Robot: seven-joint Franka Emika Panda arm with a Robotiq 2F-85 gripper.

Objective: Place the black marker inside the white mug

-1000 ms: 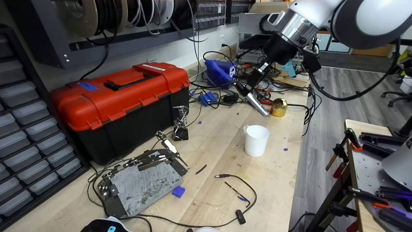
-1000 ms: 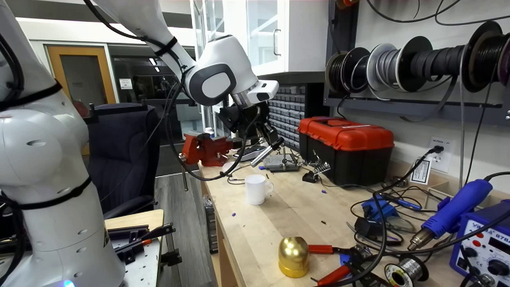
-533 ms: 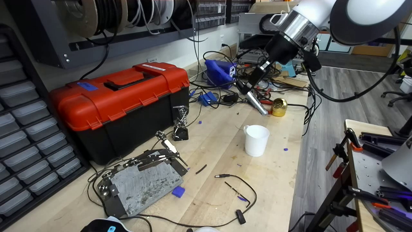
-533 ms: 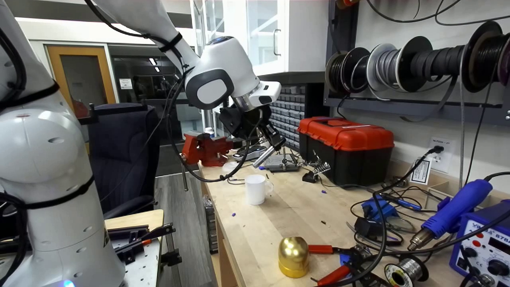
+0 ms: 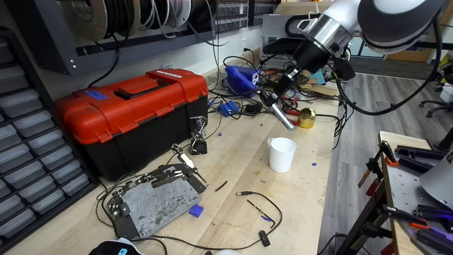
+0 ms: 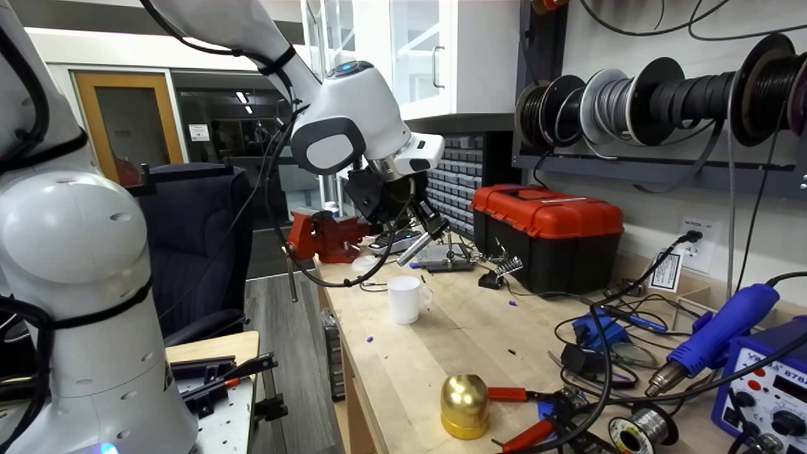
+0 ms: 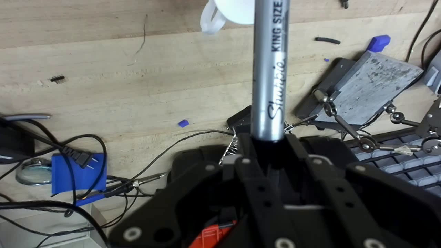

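Note:
The marker has a silver barrel with dark lettering and a black end. It shows in the wrist view (image 7: pixel 270 69) and in both exterior views (image 5: pixel 282 116) (image 6: pixel 416 248). My gripper (image 7: pixel 271 148) is shut on its black end, also seen in both exterior views (image 5: pixel 270 98) (image 6: pixel 436 227). The marker is tilted, its silver free end pointing down. The white mug (image 5: pixel 282 156) stands upright on the bench, also in an exterior view (image 6: pixel 404 301). The marker's free end is above the mug's rim and apart from it. In the wrist view the mug (image 7: pixel 237 10) is partly cut off at the top.
A red and black toolbox (image 5: pixel 141 106) stands along the wall. A gold tip cleaner (image 5: pixel 307 118) and tangled cables lie beyond the mug. A grey plate with clip arms (image 5: pixel 159 202) sits on the bench. A red vise (image 6: pixel 325 236) is at the far end.
The arm's upper links have shifted and the wrist sits slightly lower in an exterior view. The held marker stays nearly in place above the mug. The mug has not moved.

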